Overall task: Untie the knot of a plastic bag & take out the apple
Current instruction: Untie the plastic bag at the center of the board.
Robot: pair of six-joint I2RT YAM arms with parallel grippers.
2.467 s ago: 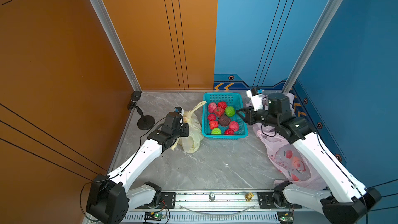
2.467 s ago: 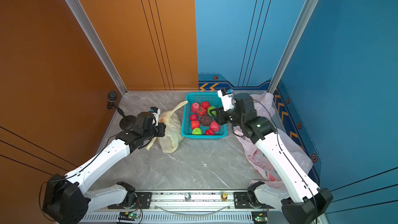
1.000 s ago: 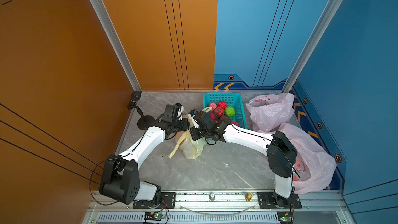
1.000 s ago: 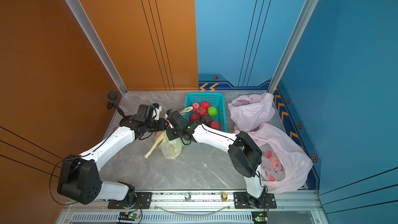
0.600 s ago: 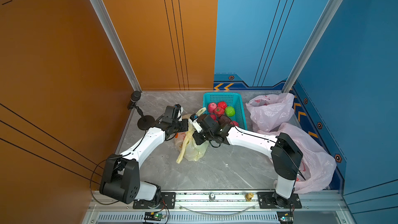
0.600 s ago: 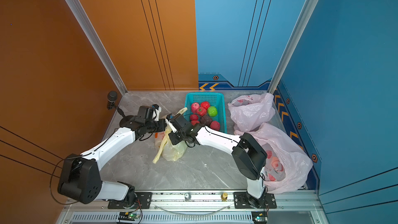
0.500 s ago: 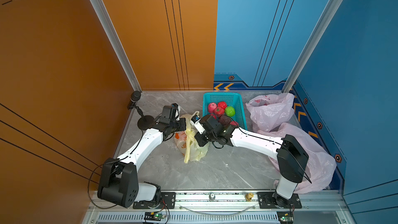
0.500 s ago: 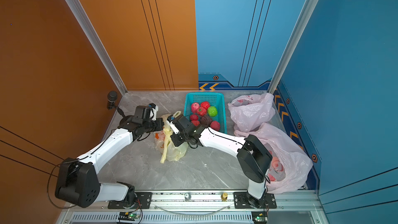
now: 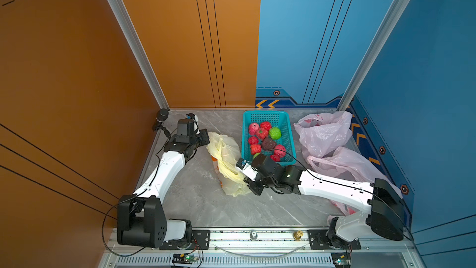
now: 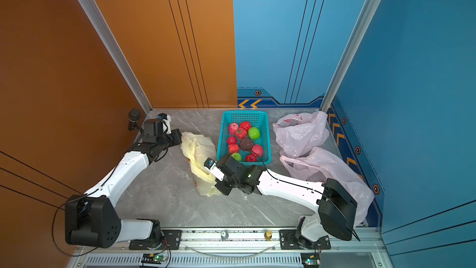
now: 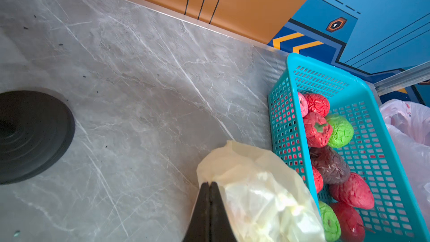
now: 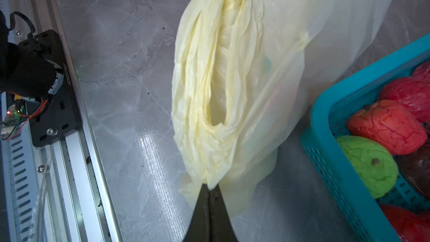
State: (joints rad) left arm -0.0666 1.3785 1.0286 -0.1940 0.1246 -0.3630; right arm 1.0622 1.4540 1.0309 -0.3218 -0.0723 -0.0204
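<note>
Left gripper (image 11: 209,186), I've got it pinched shut on the far edge of the yellow bag (image 9: 226,155), right gripper (image 12: 209,187) pinched on the near edge. Bag lies stretched on the grey table (image 9: 201,202), mouth partly open, just beside the blue basket (image 9: 243,135) of fruit (image 9: 274,133). Pink bags (image 9: 322,135) beyond that.

Left gripper (image 9: 207,138) and right gripper (image 9: 250,188), close together at knotted top of bag second ago, now well apart. Left drawn back toward microphone stand (image 11: 30,133), right pulled toward front of table. Yellow plastic bag (image 9: 226,154), earlier bunched upright, now stretched long between them, mouth gaping. Left jaws, slightly parted second ago, now pinched on bag edge.
</note>
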